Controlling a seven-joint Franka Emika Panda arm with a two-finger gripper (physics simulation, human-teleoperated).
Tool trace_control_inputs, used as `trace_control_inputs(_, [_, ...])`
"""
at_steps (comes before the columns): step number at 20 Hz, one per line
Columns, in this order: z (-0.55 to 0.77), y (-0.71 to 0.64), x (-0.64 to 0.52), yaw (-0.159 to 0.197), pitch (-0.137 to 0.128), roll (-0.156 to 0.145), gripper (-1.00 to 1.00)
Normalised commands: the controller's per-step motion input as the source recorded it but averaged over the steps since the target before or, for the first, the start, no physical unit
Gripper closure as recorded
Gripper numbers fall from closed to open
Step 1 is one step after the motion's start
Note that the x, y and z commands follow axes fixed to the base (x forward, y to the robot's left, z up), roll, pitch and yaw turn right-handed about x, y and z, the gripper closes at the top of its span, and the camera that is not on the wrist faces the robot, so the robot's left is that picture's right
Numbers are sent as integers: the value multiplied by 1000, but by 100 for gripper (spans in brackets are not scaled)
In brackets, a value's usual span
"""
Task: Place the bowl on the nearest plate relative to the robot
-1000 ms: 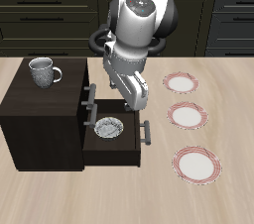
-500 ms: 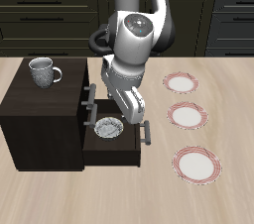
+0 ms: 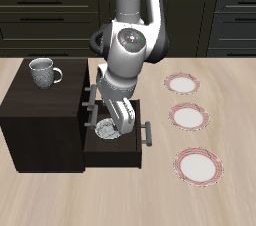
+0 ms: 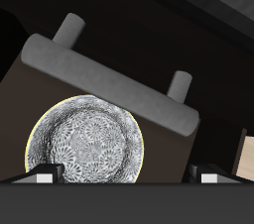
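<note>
- exterior view: the franka arm (image 3: 128,50) leans down over the dark wooden cabinet (image 3: 45,115), and its gripper (image 3: 117,130) is low inside the pulled-out drawer (image 3: 112,146).
- exterior view: the bowl (image 3: 105,130) sits in that open drawer, mostly visible, its speckled inside showing and only its right edge covered by the gripper.
- exterior view: whether the fingers are wide or narrow here, i cannot tell; the wrist body blocks them.
- exterior view: a grey handled mug (image 3: 42,72) stands on top of the cabinet, well apart from the arm.
- exterior view: three striped-rim plates lie in a row on the table (image 3: 230,120); the plate (image 3: 183,84) farthest back is the one closest to the robot's base, then the middle plate (image 3: 188,117), then the front plate (image 3: 199,166).
- wrist view: the bowl (image 4: 85,144) fills the drawer floor right under the camera, patterned inside showing, with the drawer handle (image 4: 114,84) beside it.
- wrist view: two fingertips (image 4: 43,176) show at the frame edge, set wide apart, nothing between them.
</note>
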Motion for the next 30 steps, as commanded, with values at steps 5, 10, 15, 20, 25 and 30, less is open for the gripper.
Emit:
trace_control_inputs(5, [-444, -11, -96, 3, 51, 1, -100])
trace_control_inputs(10, [-470, 81, -111, -20, 59, 25, -100])
trace_control_inputs(15, [-368, 117, -104, -18, 56, 49, 100])
trace_control_inputs(20, [25, -101, -35, -4, -12, 1, 100])
trace_control_inputs(25, [160, -64, -32, -5, -36, 5, 100])
trace_control_inputs(30, [77, 30, 41, 2, -18, 17, 100])
